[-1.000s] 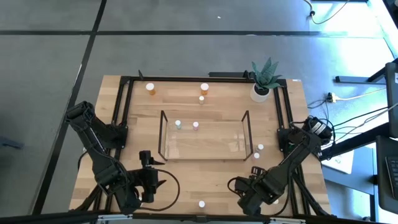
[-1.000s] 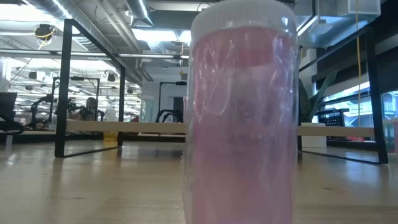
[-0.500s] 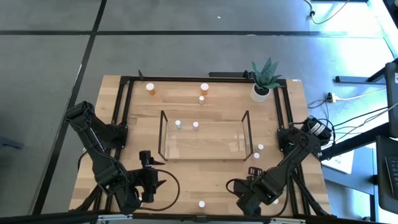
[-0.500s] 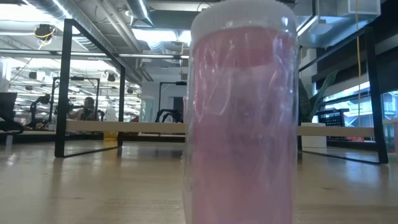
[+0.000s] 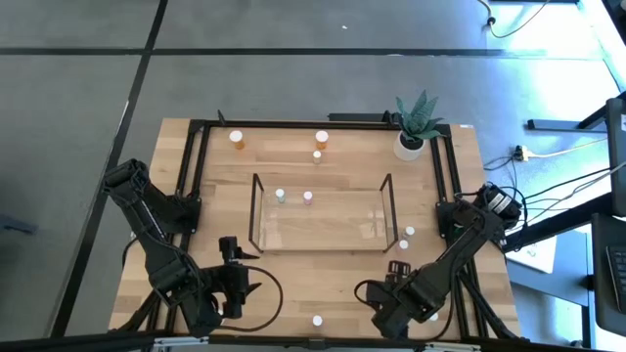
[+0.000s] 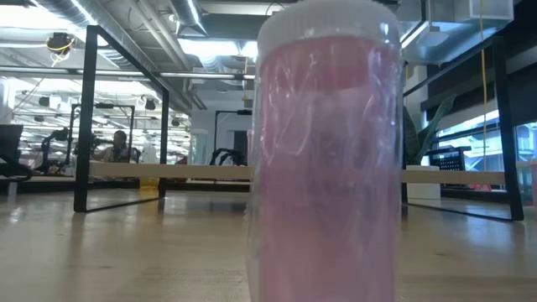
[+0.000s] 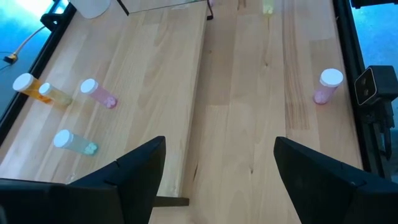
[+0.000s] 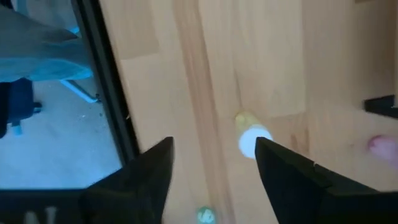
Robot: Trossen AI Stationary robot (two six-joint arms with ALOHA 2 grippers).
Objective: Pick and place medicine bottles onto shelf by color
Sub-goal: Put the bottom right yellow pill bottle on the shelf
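The clear shelf stands mid-table with a greenish bottle and a pink one inside. Two orange bottles stand on the table behind it. A pink white-capped bottle stands upright at the near edge and fills the low view. My left gripper hovers open at the near left, nothing between its fingers. My right gripper points down, open, above a white-capped yellowish bottle on the table near one fingertip. Two white caps show right of the shelf.
A potted plant stands at the far right corner. Black rails frame the tabletop, and one runs beside my right gripper. Bare wood lies between the shelf and the near edge.
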